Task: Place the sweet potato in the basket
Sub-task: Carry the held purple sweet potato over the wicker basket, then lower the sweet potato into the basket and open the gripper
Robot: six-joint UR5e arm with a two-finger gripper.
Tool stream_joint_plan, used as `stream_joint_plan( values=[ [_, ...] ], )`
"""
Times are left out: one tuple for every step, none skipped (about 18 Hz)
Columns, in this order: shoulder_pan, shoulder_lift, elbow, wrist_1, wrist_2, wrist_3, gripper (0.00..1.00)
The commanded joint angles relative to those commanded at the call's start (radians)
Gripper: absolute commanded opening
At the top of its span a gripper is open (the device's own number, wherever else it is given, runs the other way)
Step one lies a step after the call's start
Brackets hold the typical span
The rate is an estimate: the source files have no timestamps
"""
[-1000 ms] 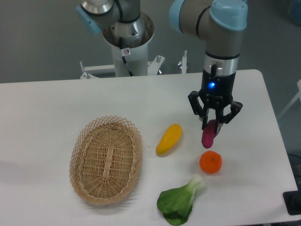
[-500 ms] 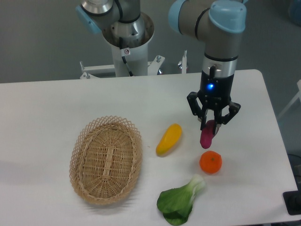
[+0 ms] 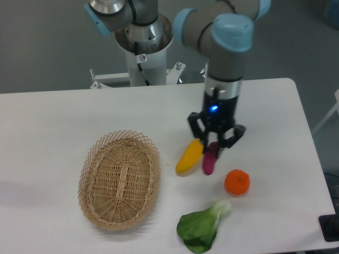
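The magenta sweet potato point(image 3: 209, 161) hangs well above the table, its top end pinched in my gripper point(image 3: 213, 146), which is shut on it. It is just right of the yellow fruit point(image 3: 189, 157) and left of the orange point(image 3: 237, 182). The oval wicker basket point(image 3: 119, 179) lies at the left, well apart from the gripper, and it holds nothing.
A green leafy vegetable point(image 3: 203, 226) lies near the front edge, below the orange. The robot base point(image 3: 143, 47) stands behind the table's far edge.
The arm has carried the sweet potato to the left, from beside the orange to right next to the yellow fruit. The other produce and the basket have not moved.
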Motion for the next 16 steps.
stream_joint_plan(
  values=[
    [-0.038, -0.008, -0.006, 0.020, 0.031, -0.052, 0.18],
    [-0.071, -0.011, -0.009, 0.031, 0.066, -0.101, 0.18],
    [-0.112, -0.025, -0.008, 0.031, 0.100, -0.141, 0.18],
    [-0.158, -0.040, -0.008, 0.032, 0.133, -0.170, 0.18],
    [-0.192, -0.052, -0.008, 0.032, 0.169, -0.195, 0.18],
    [-0.221, -0.066, -0.008, 0.034, 0.189, -0.213, 0.18],
    [-0.246, -0.081, -0.008, 0.034, 0.189, -0.212, 0.18],
    [-0.269, -0.094, -0.011, 0.035, 0.189, -0.203, 0.18],
    [-0.290, -0.100, -0.011, 0.034, 0.186, -0.197, 0.18],
    [-0.301, -0.103, -0.020, 0.032, 0.190, -0.197, 0.18],
    [-0.303, -0.103, -0.035, 0.034, 0.192, -0.194, 0.18],
    [-0.306, -0.107, -0.044, 0.032, 0.192, -0.180, 0.18],
    [-0.312, -0.115, -0.052, 0.032, 0.195, -0.159, 0.19],
    [-0.321, -0.118, -0.063, 0.032, 0.197, -0.134, 0.19],
    [-0.323, -0.120, -0.074, 0.032, 0.198, -0.117, 0.19],
    [-0.323, -0.124, -0.084, 0.032, 0.200, -0.103, 0.19]
  ],
)
